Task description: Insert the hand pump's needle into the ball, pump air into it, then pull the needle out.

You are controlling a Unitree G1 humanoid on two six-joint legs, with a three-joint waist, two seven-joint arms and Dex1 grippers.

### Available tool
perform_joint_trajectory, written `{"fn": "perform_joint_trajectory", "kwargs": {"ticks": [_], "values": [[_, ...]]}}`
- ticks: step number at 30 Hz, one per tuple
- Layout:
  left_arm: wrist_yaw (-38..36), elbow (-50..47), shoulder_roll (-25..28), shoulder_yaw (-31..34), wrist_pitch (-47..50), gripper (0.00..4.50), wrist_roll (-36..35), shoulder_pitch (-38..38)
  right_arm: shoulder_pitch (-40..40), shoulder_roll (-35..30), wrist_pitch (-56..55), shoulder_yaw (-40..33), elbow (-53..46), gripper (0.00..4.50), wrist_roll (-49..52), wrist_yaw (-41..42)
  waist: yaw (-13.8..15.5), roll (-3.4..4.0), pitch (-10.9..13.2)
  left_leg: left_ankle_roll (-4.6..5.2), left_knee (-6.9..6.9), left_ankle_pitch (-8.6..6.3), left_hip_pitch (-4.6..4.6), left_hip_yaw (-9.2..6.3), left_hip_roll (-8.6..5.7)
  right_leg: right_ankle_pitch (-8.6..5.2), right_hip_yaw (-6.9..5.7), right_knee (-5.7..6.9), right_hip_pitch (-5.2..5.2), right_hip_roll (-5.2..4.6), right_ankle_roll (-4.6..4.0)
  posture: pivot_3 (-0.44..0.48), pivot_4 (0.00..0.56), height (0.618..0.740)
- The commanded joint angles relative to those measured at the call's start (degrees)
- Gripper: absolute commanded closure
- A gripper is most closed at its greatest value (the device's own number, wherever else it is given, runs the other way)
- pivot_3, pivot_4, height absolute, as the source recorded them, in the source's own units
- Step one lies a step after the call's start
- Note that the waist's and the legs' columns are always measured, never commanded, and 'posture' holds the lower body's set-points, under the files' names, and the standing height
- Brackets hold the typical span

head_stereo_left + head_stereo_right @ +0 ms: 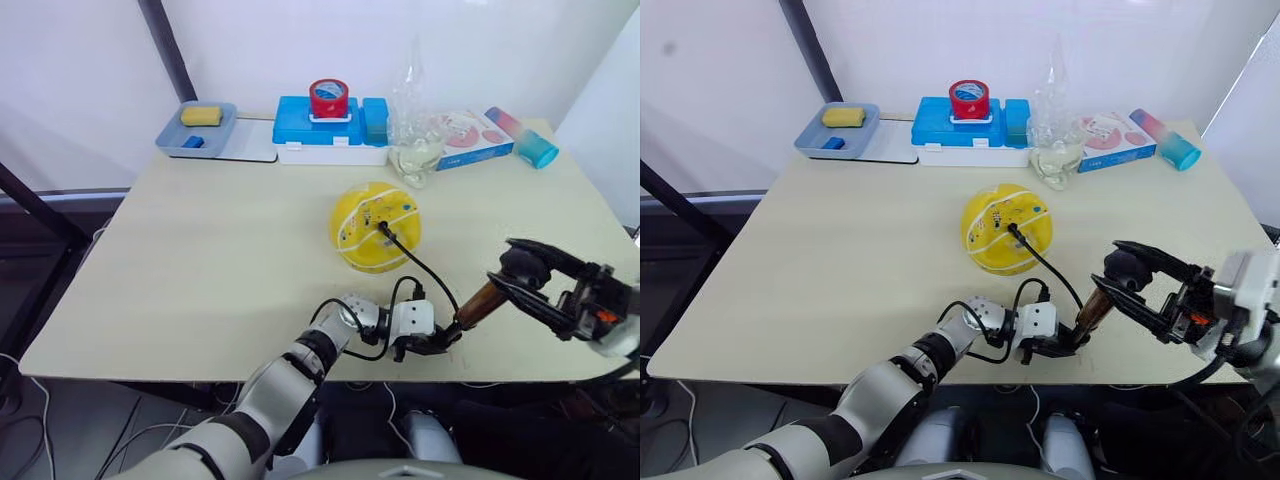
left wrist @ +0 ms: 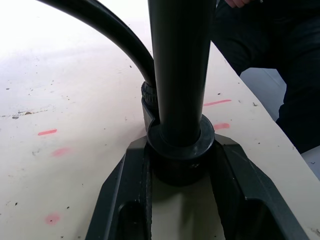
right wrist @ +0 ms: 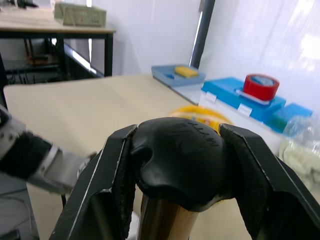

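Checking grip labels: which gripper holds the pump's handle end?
The right gripper, clamped on the hand pump's black handle; the left gripper grips the base cap.

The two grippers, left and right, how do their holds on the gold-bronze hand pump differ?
The left gripper clamps the gold-bronze hand pump at its low black base cap on the table's near edge; the right gripper clasps the black T-handle at the raised end. The left fingers lie low, the right higher. Both are shut on the pump.

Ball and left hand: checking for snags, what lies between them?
In the left eye view, only the pump's black hose crosses bare table between the ball and left hand.
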Motion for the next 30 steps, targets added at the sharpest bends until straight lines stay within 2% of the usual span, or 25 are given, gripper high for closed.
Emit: {"fn": "perform_joint_trajectory", "kwargs": {"ticks": [1, 8, 14, 18, 23, 30], "values": [[0.4, 1.07, 0.09, -0.98, 1.09, 3.4, 1.64, 0.19, 1.55, 1.87, -3.02, 5.47, 6.51, 2.43, -6.88, 1.95, -0.02, 0.03, -0.02, 0.01, 0.01, -0.01, 0.0, 0.02, 0.0, 0.0, 0.02, 0.0, 0.0, 0.0, 0.0, 0.0, 0.15, 0.737], [0.38, 1.03, 0.2, -1.02, 0.99, 3.4, 1.71, 0.24, 1.8, 6.07, -11.71, 13.14, 16.45, 2.43, -15.53, 3.61, -0.33, -0.09, -0.15, 0.27, 0.16, -0.2, 0.03, 0.43, 0.03, 0.03, 0.22, 0.05, -0.13, -0.1, 0.05, 0.0, 0.15, 0.737], [0.14, 0.82, 0.76, -0.88, 0.65, 3.4, 1.52, 0.54, 1.8, 5.58, -12.86, 9.92, 11.92, 2.43, -12.15, 2.64, -0.98, -0.19, -0.22, 0.39, 0.34, -0.36, 0.07, 0.65, 0.06, 0.05, 0.15, 0.1, -0.13, -0.31, 0.06, 0.0, 0.15, 0.737], [-0.25, 0.78, 1.01, -1.01, 0.63, 3.4, 1.61, 0.74, 2.78, 2.61, -10.01, 4.92, 5.56, 2.43, -7.18, 2.44, -0.97, -0.1, -0.18, 0.51, 0.35, -0.45, 0.06, 0.91, 0.04, 0.11, -0.1, 0.14, -0.26, -0.69, 0.15, 0.0, 0.15, 0.737], [-0.53, 0.76, 1.22, -1.04, 0.68, 3.4, 1.7, 0.63, 1.69, -2.34, -3.57, -4.82, -1.71, 2.44, 2.99, 0.03, -0.95, 0.16, -0.09, 0.55, 0.37, -0.62, -0.04, 1.22, 0.03, 0.12, -0.19, 0.13, -0.5, -0.86, 0.17, 0.0, 0.15, 0.737], [-0.91, 0.71, 1.33, -1.12, 0.62, 3.4, 1.76, 0.65, -1.1, -9.17, 4.46, -18.24, -5.13, 2.44, 17.32, -3.57, -0.98, 0.02, 0.03, 0.57, 0.38, -0.65, -0.03, 1.27, 0.05, 0.28, -0.19, 0.05, -0.49, -0.85, 0.44, 0.0, 0.15, 0.737]]}}
